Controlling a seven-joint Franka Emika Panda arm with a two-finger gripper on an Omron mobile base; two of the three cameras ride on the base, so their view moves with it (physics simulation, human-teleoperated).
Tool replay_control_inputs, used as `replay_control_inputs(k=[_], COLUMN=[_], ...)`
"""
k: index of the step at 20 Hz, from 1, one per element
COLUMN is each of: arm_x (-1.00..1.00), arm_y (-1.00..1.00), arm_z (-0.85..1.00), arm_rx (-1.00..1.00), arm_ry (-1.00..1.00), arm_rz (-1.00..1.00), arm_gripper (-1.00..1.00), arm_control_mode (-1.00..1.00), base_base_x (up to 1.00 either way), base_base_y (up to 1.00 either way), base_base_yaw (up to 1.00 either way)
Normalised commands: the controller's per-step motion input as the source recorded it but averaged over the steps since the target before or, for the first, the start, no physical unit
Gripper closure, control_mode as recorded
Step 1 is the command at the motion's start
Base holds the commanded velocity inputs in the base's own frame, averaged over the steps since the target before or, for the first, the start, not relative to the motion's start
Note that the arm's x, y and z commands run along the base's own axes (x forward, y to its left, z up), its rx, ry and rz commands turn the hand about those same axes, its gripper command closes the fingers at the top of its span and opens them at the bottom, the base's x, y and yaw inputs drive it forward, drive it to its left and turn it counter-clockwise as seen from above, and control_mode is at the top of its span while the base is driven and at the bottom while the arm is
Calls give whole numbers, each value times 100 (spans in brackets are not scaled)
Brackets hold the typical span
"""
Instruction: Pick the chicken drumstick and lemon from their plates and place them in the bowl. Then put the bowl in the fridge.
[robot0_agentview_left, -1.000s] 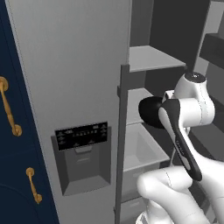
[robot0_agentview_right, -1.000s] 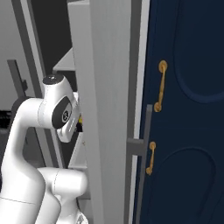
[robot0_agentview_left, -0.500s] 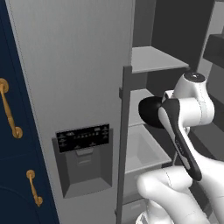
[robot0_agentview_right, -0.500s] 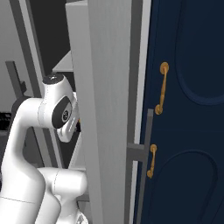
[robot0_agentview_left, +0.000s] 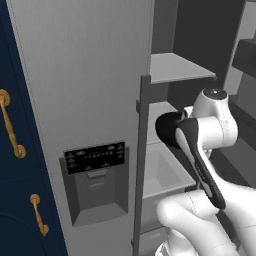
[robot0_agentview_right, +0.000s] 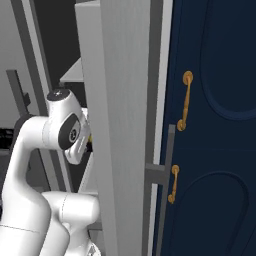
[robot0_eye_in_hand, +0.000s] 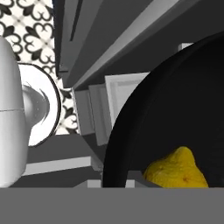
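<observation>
Fridge (robot0_agentview_left: 95, 80): we see its right door swung open, the grey door with the black dispenser panel (robot0_agentview_left: 95, 157) shut; grey shelves (robot0_agentview_left: 177, 67) and a pale drawer (robot0_agentview_left: 165, 172) show inside, to the right of the shut door.
Door edge: in the right base view we see the open door (robot0_agentview_right: 122, 125) standing edge-on just beside the arm, between the arm and the navy cabinet (robot0_agentview_right: 210, 125); a grey bar handle (robot0_agentview_right: 167, 167) juts from it.
Arm: we see the wrist and hand reaching into the fridge opening, past the door's inner edge.
Bowl (robot0_eye_in_hand: 175, 109): in the hand view the glossy black bowl sits close under the camera, with fridge shelves and drawer fronts behind its rim.
Lemon (robot0_eye_in_hand: 177, 168): yellow, lying inside the bowl at its lower part.
Claw: closed narrow; we judge it clamped on the bowl's rim, though the fingertips are hidden.
Around: navy cabinets with brass handles (robot0_agentview_left: 10, 125) flank the fridge; patterned floor tiles (robot0_eye_in_hand: 30, 22) show in the hand view.
</observation>
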Motion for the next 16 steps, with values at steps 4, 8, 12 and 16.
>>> replay_control_inputs(k=[4, 8, 12, 16], arm_x=[70, 95, 94, 69], arm_y=[0, 0, 0, -5], arm_z=[-19, -9, -21, -39], arm_rx=[0, 0, 0, 0], arm_ry=[-6, -1, 0, 0], arm_rz=[0, 0, 0, 0], arm_gripper=[100, 100, 100, 100], arm_control_mode=[-100, -100, -100, -100], base_base_x=[0, 0, 0, 0], base_base_y=[0, 0, 0, 0], base_base_yaw=[0, 0, 0, 0])
